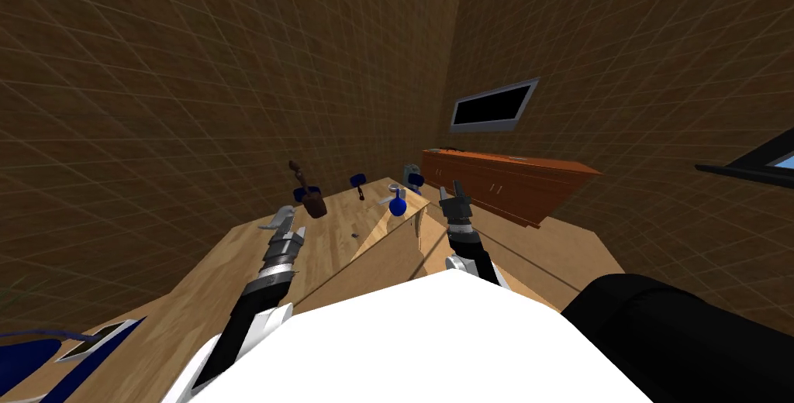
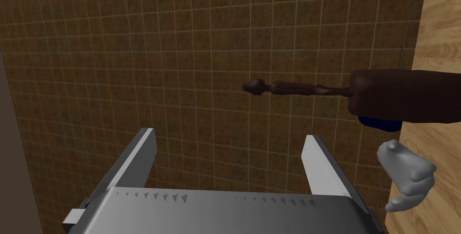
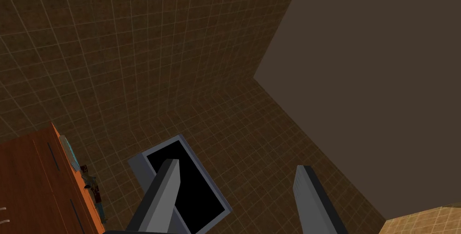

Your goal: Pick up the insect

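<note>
Insect [image 1: 355,234]: tiny dark speck on wood table [image 1: 233,259], betw. both arms, apart from other items. Prob. v. light and fragile; pinch gently across body from above. Left gripper [image 2: 227,139] and right gripper [image 1: 453,189] both spread, nothing held.

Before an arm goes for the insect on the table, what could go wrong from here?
1. The insect is a tiny dark speck on the wooden table, so a grasp could easily miss it.
2. The open left claw is close to a grey hand-shaped figure and a brown pot. Swinging toward the insect might knock them.
3. The blue vase stands just beyond the insect, so overreaching may hit it.
</note>
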You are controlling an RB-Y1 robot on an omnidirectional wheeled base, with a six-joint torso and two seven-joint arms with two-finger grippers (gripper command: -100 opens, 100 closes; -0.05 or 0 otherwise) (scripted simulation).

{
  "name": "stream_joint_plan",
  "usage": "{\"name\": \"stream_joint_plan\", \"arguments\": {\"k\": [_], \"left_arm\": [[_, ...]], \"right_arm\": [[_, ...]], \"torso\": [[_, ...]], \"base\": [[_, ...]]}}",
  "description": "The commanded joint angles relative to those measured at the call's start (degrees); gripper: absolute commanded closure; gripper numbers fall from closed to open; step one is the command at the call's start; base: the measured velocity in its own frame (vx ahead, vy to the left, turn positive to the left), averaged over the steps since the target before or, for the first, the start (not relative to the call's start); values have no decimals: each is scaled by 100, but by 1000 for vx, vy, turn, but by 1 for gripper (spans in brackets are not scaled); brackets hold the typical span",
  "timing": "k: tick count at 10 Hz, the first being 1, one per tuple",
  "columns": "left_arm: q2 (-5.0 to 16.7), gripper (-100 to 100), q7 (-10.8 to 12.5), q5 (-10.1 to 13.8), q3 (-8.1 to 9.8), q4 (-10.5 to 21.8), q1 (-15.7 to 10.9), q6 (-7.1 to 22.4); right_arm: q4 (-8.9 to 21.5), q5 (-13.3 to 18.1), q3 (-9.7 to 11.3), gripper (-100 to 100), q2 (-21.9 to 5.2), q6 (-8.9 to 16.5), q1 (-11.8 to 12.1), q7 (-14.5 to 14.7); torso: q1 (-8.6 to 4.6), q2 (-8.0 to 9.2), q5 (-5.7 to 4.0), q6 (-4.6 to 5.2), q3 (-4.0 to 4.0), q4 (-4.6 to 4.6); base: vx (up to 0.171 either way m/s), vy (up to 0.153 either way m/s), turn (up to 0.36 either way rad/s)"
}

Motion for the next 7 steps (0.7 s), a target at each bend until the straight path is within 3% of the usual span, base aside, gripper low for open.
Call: {"name": "stream_joint_plan", "arguments": {"k": [1,2,3,4,7], "left_arm": [[39,-100,-56,-28,165,152,-22,286],[39,-100,-56,-28,165,152,-22,324],[63,-100,-105,-52,314,279,-46,539],[63,-100,-105,-52,314,279,-46,604],[90,-100,-203,-97,610,534,-92,1075]], "right_arm": [[0,0,0,0,0,0,0,0],[0,0,0,0,0,0,0,0],[0,0,0,0,0,0,0,0],[0,0,0,0,0,0,0,0],[0,0,0,0,0,0,0,0]], "torso": [[0,0,0,0,0,0],[-8,-4,0,2,-2,-1],[-3,-2,-1,0,-1,-1],[-3,-1,0,1,-1,0],[-5,2,-2,0,1,1]], "base": [[-7,-96,-116],[-14,-82,-41],[-17,-83,-94],[-15,-77,-55],[-21,-103,-84]]}}
